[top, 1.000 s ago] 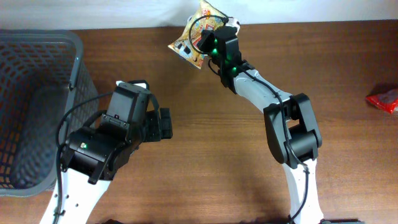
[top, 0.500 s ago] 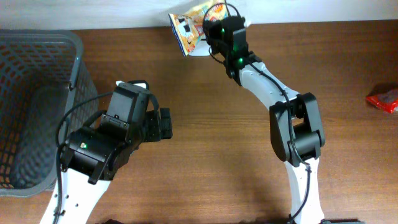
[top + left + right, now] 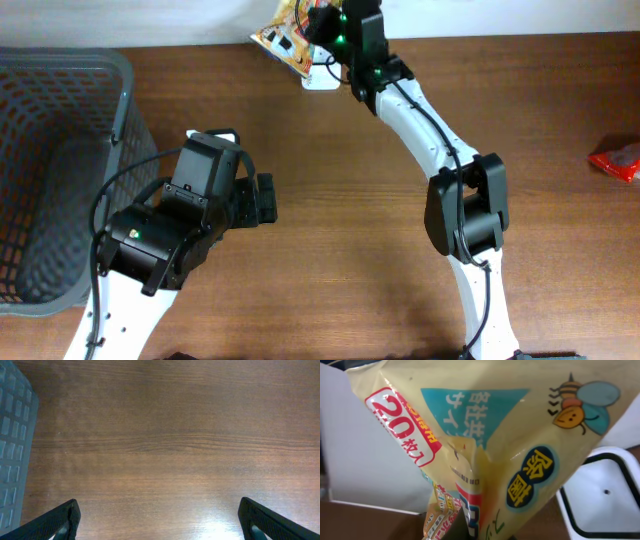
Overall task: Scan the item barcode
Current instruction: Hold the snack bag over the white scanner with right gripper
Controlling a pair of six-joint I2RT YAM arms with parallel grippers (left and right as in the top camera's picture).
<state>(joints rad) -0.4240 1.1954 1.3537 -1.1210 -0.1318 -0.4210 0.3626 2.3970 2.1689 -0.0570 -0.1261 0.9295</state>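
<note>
The item is a yellow packet of cleaning wipes with a bee drawing and a red label, held up at the table's far edge. My right gripper [image 3: 318, 24] is shut on it. In the right wrist view the packet [image 3: 485, 435] fills the frame, and my right gripper [image 3: 476, 529] pinches its lower fold. A white scanner box with a black-edged window [image 3: 605, 495] lies just beneath and to the right; from overhead only its corner [image 3: 322, 82] shows. No barcode shows plainly. My left gripper [image 3: 266, 198] is open over bare wood, and its fingers [image 3: 60, 522] stand wide apart.
A dark grey mesh basket [image 3: 125, 75] takes up the left side, its wall [image 3: 12, 450] close beside my left gripper. A red packet [image 3: 618, 160] lies at the far right edge. A white wall runs behind the table.
My right arm has carried the packet left and farther back, turning it as it went, until it hangs over the white scanner box. The left arm has stayed still.
</note>
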